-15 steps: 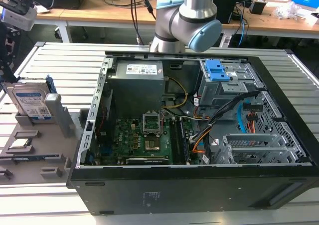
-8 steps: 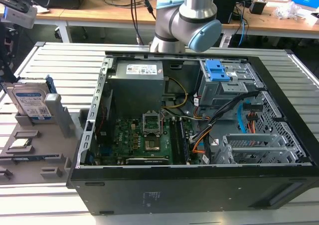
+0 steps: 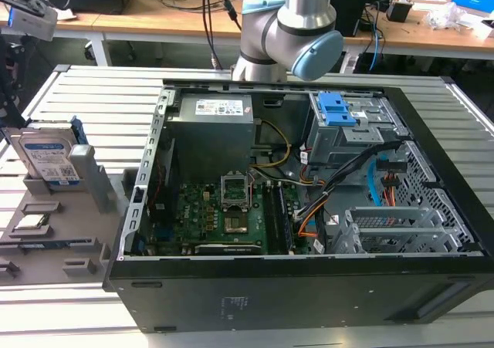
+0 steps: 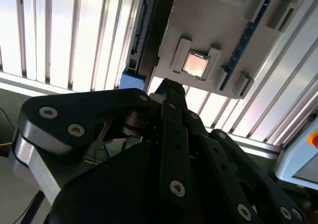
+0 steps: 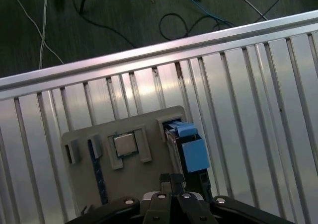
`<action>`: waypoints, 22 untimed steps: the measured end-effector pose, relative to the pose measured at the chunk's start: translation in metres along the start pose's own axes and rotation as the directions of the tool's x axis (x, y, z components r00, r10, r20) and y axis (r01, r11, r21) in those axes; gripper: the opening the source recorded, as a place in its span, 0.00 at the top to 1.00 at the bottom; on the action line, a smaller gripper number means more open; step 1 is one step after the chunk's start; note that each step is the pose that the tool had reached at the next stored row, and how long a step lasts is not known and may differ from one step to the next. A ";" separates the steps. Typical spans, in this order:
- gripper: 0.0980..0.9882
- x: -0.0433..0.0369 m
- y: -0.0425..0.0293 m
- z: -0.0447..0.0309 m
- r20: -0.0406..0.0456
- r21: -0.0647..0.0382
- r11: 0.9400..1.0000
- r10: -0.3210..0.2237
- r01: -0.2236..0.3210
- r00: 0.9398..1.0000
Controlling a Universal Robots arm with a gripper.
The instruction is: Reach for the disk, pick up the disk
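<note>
Three things stood in the grey holder tray (image 5: 136, 182) on the slatted table (image 3: 93, 86). The disk (image 3: 48, 157) was upright on its edge in a slot, its label facing out in the exterior view. The square chip (image 5: 124, 144) lay in its pocket just beside it, and a thin dark strip (image 5: 99, 177) stood beyond the chip. An open computer case (image 3: 231, 290) sat just beside the tray, on the exterior view's right, apart from the disk. In the first wrist view I saw the disk edge-on, blue bracket uppermost, one end hidden behind my gripper (image 5: 183, 183). My gripper was closed and held nothing. It pointed down over the tray, nearest the disk, while my arm (image 3: 289, 32) rose behind the case.
</note>
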State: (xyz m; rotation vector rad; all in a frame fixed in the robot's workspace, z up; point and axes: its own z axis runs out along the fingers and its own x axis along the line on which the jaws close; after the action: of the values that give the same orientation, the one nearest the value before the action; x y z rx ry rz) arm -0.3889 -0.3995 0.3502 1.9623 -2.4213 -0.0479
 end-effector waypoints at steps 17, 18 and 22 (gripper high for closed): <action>0.99 0.0000 0.0000 0.0000 -0.007 -0.001 0.981 -0.192 0.192 0.981; 0.99 0.0000 0.0000 0.0000 -0.008 -0.001 0.980 -0.200 0.200 0.980; 0.99 0.0000 0.0000 0.0000 -0.009 -0.001 0.971 -0.237 0.237 0.971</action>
State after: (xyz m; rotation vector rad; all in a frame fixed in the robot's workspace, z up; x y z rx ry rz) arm -0.3889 -0.3995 0.3502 2.2354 -2.1669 -0.0429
